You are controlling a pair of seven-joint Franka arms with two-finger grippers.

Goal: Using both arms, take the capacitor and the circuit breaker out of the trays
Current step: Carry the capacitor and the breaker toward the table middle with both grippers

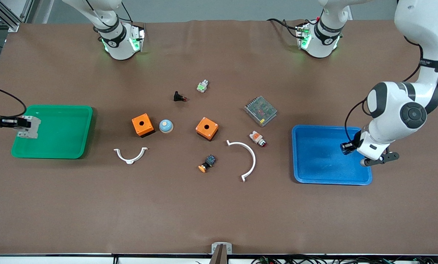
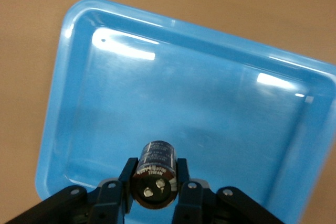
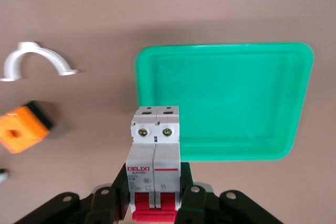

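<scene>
My left gripper (image 1: 348, 147) is shut on the capacitor (image 1: 346, 147), a small black cylinder, and holds it over the blue tray (image 1: 321, 157). In the left wrist view the gripper (image 2: 155, 183) clamps the capacitor (image 2: 156, 169) between both fingers above the tray's floor (image 2: 210, 87). My right gripper (image 1: 21, 124) is shut on the white-grey breaker (image 1: 29, 127) over the green tray's (image 1: 57, 132) edge at the right arm's end. In the right wrist view the gripper (image 3: 155, 200) clamps the breaker (image 3: 155, 145) by its red-lever end, with the green tray (image 3: 226, 98) below.
Between the trays lie two orange boxes (image 1: 142, 124) (image 1: 207, 128), a pale blue dome (image 1: 165, 126), two white curved clips (image 1: 130, 155) (image 1: 246, 157), a mesh metal box (image 1: 261, 110), a white-orange lamp (image 1: 258, 138), a black-blue switch (image 1: 207, 163), a black button part (image 1: 178, 97) and a green-white part (image 1: 202, 86).
</scene>
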